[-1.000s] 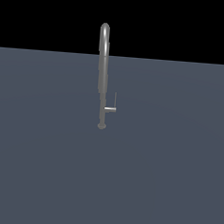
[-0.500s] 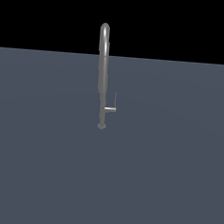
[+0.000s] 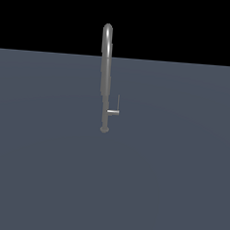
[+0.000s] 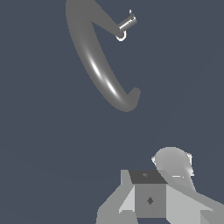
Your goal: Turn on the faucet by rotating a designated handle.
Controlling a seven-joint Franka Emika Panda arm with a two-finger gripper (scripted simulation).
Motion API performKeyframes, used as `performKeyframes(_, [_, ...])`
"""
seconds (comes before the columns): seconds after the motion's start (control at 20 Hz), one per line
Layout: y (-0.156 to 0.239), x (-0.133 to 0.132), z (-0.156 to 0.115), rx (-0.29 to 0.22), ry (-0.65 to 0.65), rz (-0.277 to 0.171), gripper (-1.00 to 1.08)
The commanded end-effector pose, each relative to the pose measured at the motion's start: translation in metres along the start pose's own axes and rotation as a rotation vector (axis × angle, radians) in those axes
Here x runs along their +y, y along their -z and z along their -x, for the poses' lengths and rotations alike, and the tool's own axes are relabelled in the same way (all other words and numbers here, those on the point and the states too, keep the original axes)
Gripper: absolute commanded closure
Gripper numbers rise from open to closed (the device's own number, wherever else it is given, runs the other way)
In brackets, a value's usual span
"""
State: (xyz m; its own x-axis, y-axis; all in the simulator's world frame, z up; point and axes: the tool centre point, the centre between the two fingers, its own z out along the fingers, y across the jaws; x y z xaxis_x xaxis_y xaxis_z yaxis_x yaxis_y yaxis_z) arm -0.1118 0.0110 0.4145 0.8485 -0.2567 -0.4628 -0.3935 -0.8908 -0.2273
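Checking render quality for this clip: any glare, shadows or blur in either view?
Exterior view: flat, even lighting, no cast shadows on the grey surface, black band above; the faucet is sharp, and the handle has a lever rendered hair-thin. Wrist view: a bright specular streak on the faucet's curved pipe, foreshortened by perspective; the gripper is partly cropped; no blur.
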Motion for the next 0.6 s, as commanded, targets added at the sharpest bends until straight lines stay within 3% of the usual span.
performKeyframes(0.0, [-0.002,-0.003,-0.016,-0.039,-0.036,-0.04,1.08])
performKeyframes(0.55, [-0.016,-0.01,-0.087,-0.22,-0.197,-0.221,1.08])
